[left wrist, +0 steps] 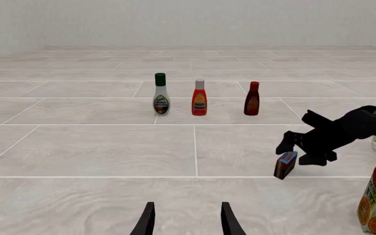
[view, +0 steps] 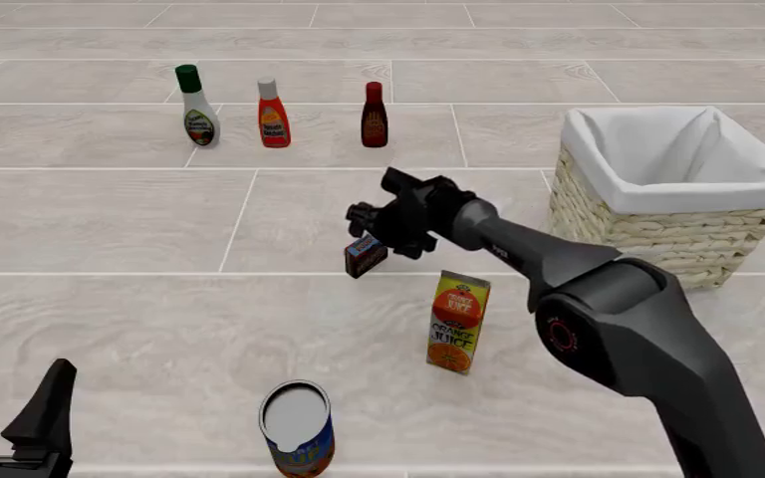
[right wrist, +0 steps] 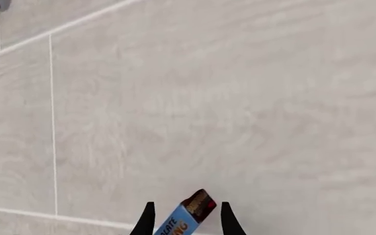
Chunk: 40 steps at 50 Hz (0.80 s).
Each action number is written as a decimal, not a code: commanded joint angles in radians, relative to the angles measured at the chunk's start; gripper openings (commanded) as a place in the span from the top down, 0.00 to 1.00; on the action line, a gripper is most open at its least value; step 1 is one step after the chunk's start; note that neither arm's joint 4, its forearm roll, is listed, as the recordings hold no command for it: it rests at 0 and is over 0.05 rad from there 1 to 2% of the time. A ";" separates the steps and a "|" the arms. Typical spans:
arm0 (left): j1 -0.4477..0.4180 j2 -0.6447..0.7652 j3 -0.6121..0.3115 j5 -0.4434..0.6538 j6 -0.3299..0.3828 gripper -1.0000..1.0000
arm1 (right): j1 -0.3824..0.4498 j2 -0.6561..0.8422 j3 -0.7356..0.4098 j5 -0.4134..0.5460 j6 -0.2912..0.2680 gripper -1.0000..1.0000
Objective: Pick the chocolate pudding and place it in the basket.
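Observation:
The chocolate pudding (view: 364,257) is a small maroon carton with a blue side, standing on the tiled floor left of the basket (view: 622,224). My right gripper (view: 374,242) reaches down over it. In the right wrist view the chocolate pudding (right wrist: 186,219) lies slanted between the two spread fingers, and the gap is wider than the carton. The left wrist view shows that carton (left wrist: 285,165) under the right arm's black fingers (left wrist: 305,147). My left gripper (view: 8,403) stands open and holds nothing at the near left edge, far from the carton.
An orange juice carton (view: 458,322) stands just in front of the pudding, and a tin can (view: 299,430) sits nearer still. Three bottles line the back: white dressing (view: 198,108), red sauce (view: 272,115) and dark brown sauce (view: 375,117).

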 commanded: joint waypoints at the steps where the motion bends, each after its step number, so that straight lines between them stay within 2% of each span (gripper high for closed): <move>1: 0.000 0.000 0.000 0.000 0.000 0.00 | 0.010 0.007 0.013 -0.013 0.012 0.00; 21: 0.000 0.000 0.000 0.000 0.000 0.00 | -0.007 0.020 0.006 -0.008 0.022 0.00; 22: 0.000 0.000 0.000 0.000 0.000 0.00 | -0.012 0.022 -0.002 -0.004 0.015 1.00; 40: 0.000 0.000 0.000 0.000 0.000 0.00 | -0.038 0.021 -0.018 0.009 -0.014 1.00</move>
